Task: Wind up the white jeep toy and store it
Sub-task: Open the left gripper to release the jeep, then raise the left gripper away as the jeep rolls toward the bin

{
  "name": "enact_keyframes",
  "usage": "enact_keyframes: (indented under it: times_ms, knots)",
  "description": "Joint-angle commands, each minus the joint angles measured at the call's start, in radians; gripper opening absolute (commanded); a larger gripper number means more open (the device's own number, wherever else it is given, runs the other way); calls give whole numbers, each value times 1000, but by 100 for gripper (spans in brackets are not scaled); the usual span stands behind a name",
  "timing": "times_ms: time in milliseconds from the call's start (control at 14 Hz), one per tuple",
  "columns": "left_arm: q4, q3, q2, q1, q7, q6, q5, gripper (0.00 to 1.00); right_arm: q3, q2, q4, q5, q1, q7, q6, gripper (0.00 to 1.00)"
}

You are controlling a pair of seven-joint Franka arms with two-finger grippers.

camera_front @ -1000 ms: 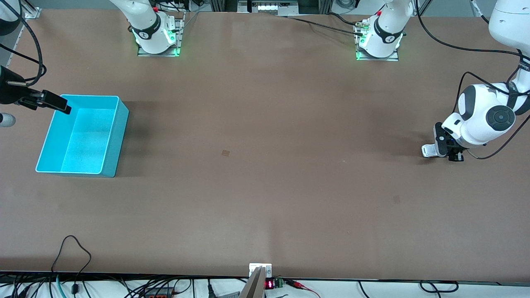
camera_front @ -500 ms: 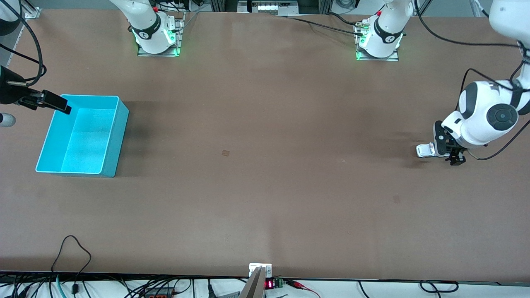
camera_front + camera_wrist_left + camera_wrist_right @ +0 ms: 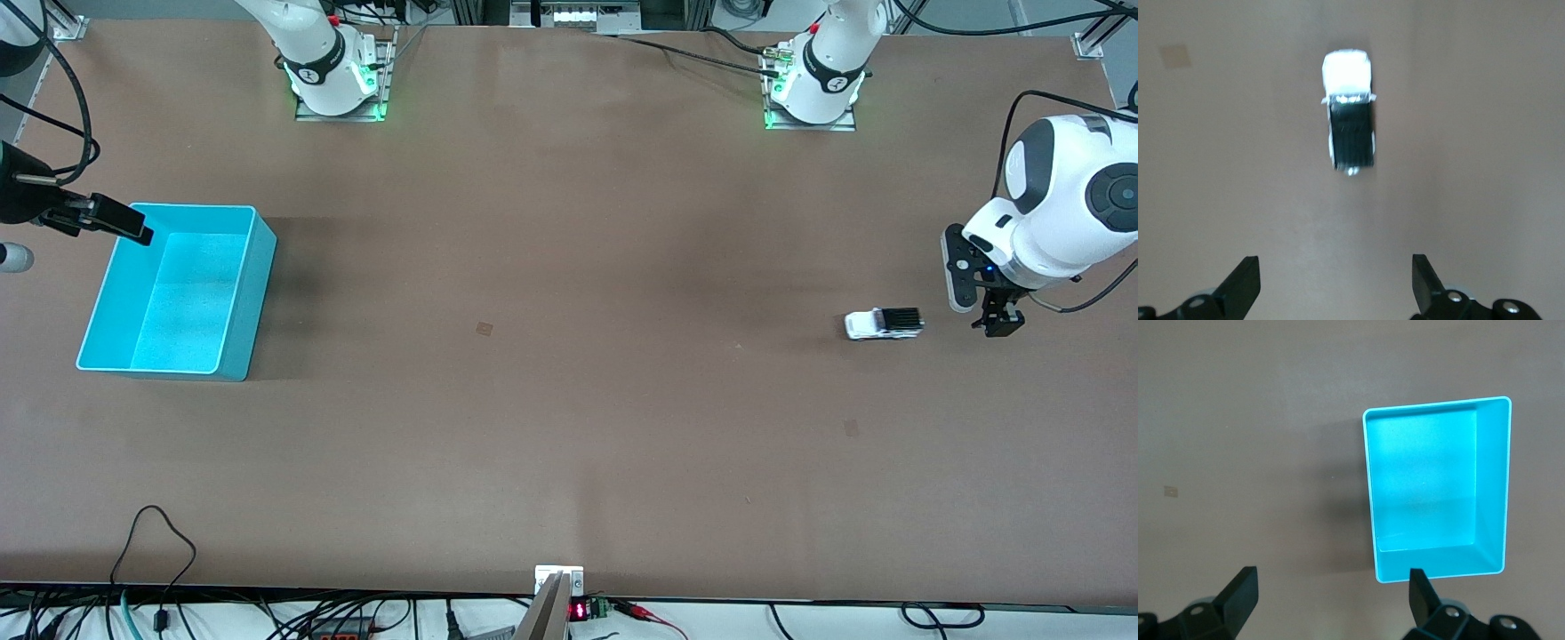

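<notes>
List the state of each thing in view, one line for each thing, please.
Jeep: on its wheels on the table, free, toward the left arm's end.
Bin: upright, empty, toward the right arm's end.
Left claw: open, empty, up beside the jeep.
Right claw: open, empty, waiting above the table beside the bin.

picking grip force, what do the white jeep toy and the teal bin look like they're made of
White jeep toy: probably hard plastic or painted metal; glossy white body, ribbed black roof panel.
Teal bin: likely moulded plastic; thin uniform walls, rounded corners, smooth satin sheen, one solid colour throughout.
</notes>
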Motion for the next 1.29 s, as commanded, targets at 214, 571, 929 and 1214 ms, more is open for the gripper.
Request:
enact_keyframes:
  times_ms: [214, 571, 929, 1214]
  knots:
    - [86, -1, 17, -70, 0, -21, -44, 100, -1, -6, 1, 16, -2, -15, -8, 100]
    - [138, -2, 17, -119, -9, -44, -91, 100, -1, -4, 1, 16, -2, -15, -8, 100]
    - [159, -2, 36, -119, -121, -43, -142, 100, -1, -4, 1, 16, -2, -15, -8, 100]
    - [173, -2, 23, -142, -251, -48, -157, 100, -1, -4, 1, 16, -2, -15, -7, 100]
